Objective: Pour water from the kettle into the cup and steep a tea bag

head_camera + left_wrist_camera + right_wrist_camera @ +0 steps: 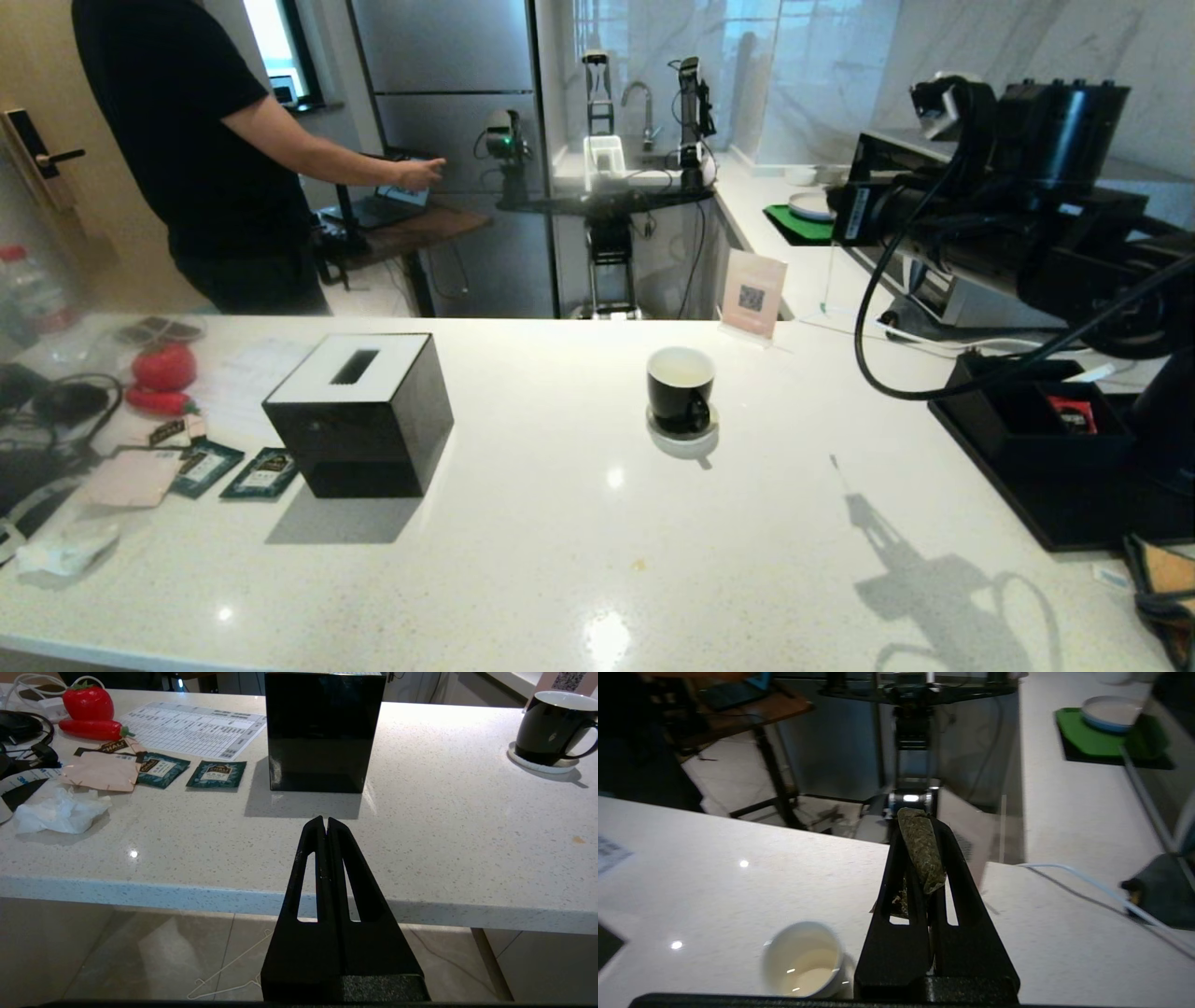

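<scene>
While the white speckled counter (579, 551) fills most of the head view, we see our right arm (1027, 233) reach in high from three o'clock, well above the surface. At four o'clock on the counter sits a black tray (1036, 485) holding an open black box (1046, 420) with a red packet inside. We cannot make out the kettle itself in any view. At nine o'clock from the counter's middle stands the black cube-shaped tissue box (359, 415) with its white slotted top. Just beside it, farther toward nine o'clock, lie two dark green tea sachets (217, 773) and a torn pink wrapper (103, 767), with a red strawberry toy (163, 369) and a crumpled tissue (58, 814) near them.

The cup (681, 387) stands on its white saucer (683, 434) slightly toward one o'clock of the counter's middle, well apart from the tissue box. In the right wrist view its white inside holds a little pale water (808, 977).

Our right gripper (920, 826) is clamped together on a greenish tea bag (922, 854), held above the counter near the cup. Our left gripper (323, 823) hangs at the counter's near edge, its fingers pressed together on nothing.
</scene>
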Controlling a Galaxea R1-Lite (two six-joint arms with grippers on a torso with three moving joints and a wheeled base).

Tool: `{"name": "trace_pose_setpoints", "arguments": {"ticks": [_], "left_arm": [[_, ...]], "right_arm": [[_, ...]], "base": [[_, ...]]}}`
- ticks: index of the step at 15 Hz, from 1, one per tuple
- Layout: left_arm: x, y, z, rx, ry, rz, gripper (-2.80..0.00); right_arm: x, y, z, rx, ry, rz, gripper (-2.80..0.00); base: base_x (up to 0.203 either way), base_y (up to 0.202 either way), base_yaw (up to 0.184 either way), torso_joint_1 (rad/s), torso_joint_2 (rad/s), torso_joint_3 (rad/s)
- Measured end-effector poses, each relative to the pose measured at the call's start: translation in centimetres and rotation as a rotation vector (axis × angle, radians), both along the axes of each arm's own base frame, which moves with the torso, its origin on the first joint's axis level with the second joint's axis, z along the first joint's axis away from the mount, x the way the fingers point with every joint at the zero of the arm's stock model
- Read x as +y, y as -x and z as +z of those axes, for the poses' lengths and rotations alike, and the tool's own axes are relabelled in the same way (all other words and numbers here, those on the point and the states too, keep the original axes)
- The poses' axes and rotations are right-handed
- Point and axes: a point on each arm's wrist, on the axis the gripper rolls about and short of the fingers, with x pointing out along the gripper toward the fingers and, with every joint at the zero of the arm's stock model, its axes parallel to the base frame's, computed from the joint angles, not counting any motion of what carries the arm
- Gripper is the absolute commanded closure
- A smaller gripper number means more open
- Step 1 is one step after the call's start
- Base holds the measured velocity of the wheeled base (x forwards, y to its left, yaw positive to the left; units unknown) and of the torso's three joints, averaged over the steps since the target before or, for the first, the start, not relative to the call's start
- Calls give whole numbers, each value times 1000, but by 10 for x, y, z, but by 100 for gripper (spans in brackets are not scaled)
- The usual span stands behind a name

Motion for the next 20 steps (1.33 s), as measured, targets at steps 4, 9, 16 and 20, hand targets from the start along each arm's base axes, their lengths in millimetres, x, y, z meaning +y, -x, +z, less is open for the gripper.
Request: {"name": "trace_pose_setpoints", "arguments": {"ticks": [4,9,16,20], "left_arm": [[0,0,0,0,0,0,0],[0,0,0,0,-1,0,0],[0,0,-1,33,-9,-2,0],[0,-9,12,131,-23,-1,0]], "right_arm": [[21,16,15,-4,-9,66,0],[32,25,32,-6,-10,102,0],[30,26,34,4,-9,96,0],[30,24,36,1,-22,96,0]], "base": [[0,0,0,0,0,0],[0,0,0,0,0,0],[0,0,0,0,0,0],[0,0,0,0,0,0]]}}
